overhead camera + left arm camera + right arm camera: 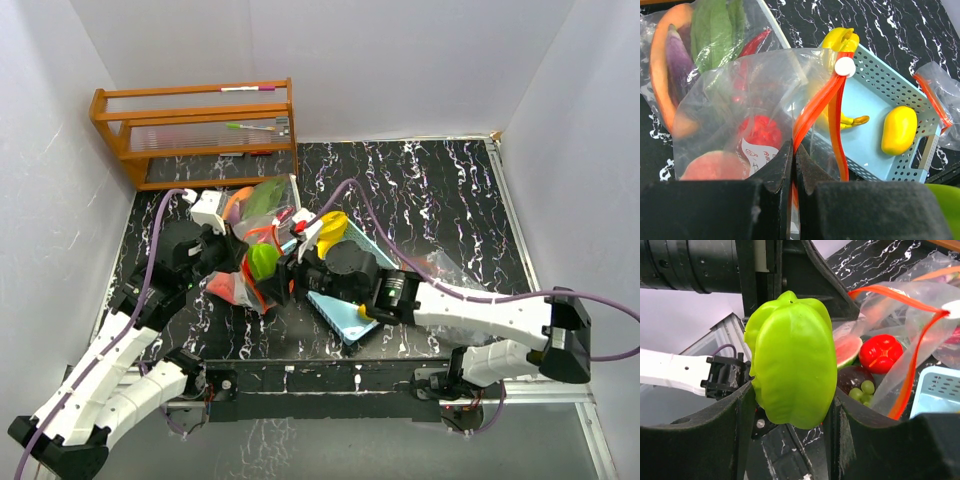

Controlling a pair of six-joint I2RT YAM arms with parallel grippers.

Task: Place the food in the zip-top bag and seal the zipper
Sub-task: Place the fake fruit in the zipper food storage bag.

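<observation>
With the left gripper (pixel 793 156) clamped on the orange zipper (pixel 812 112) of the zip-top bag (pixel 730 95), we steer the green pepper (pixel 790 340), pinched in the right gripper (pixel 792 397), into the bag mouth ahead-right of it.

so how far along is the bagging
Partly done. A watermelon slice, a red pepper and grapes already lie in the open zip-top bag. In hand: the left gripper pinches the bag's orange zipper strip, and the right gripper holds a green pepper near the mouth. Left: that pepper, the bananas and the yellow mango in the light-blue basket, then sealing the zipper.
</observation>
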